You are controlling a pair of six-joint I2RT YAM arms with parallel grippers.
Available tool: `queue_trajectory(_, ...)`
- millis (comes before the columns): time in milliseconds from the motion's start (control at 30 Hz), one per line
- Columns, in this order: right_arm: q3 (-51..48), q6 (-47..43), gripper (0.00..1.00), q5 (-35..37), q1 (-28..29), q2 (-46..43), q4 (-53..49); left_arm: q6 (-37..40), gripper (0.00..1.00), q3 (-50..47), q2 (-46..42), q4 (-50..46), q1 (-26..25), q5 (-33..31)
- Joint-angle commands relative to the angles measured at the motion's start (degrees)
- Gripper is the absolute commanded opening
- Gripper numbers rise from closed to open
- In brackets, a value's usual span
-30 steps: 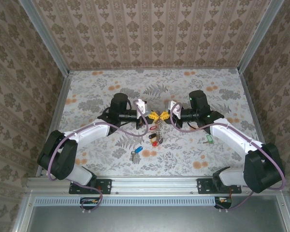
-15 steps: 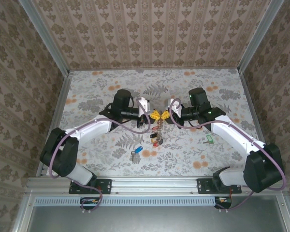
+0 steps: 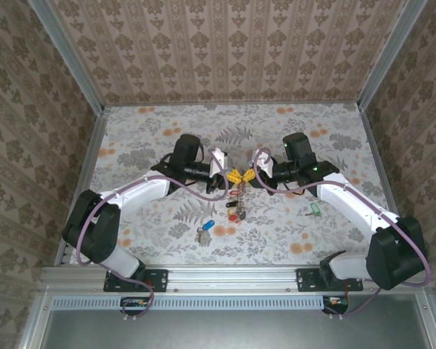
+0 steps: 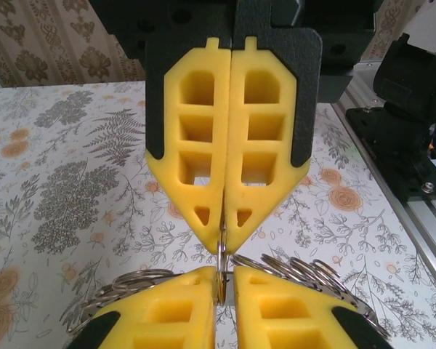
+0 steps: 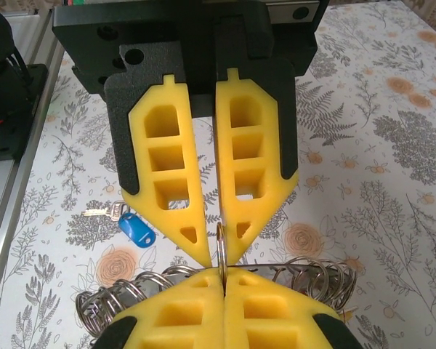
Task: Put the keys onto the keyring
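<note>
Flowered tabletop [image 3: 152, 138] lies under both my arms. My right pincer [image 5: 224, 280] is pressed fully together on the thin wire of the keyring [image 5: 305, 275], tip to tip with my left pincer [image 5: 220, 251], whose fingers [image 5: 167, 167] stand a sliver apart with the same wire in the gap. Coloured key heads [image 3: 236, 207] trail from the ring toward my bases. Further that way, on the left pincer's side, a blue-headed key [image 5: 136, 227] lies on the table, apart from the ring.
</note>
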Motion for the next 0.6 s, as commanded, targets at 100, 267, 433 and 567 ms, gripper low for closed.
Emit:
queue_trajectory(100, 2.65, -0.81, 0.0, -0.89, 0.42, 0.19, 0.56, 0.61, 0.13, 2.29, 0.83, 0.04, -0.38, 2.66)
queue_trajectory(267, 2.31, -0.29, 0.0, -1.15, 0.41, -0.05, 1.62, 1.22, 0.0, 2.36, 1.07, -0.66, -0.38, 2.47)
queue_trajectory(433, 1.93, -0.16, 0.0, -0.95, 0.41, -0.29, 2.11, 1.68, 0.12, 2.1, 0.8, -1.45, -0.38, 2.04)
queue_trajectory(567, 1.75, -0.35, 0.0, -1.29, 0.48, -0.65, 2.03, 2.81, 0.16, 2.02, 0.64, -3.0, -0.14, 1.43)
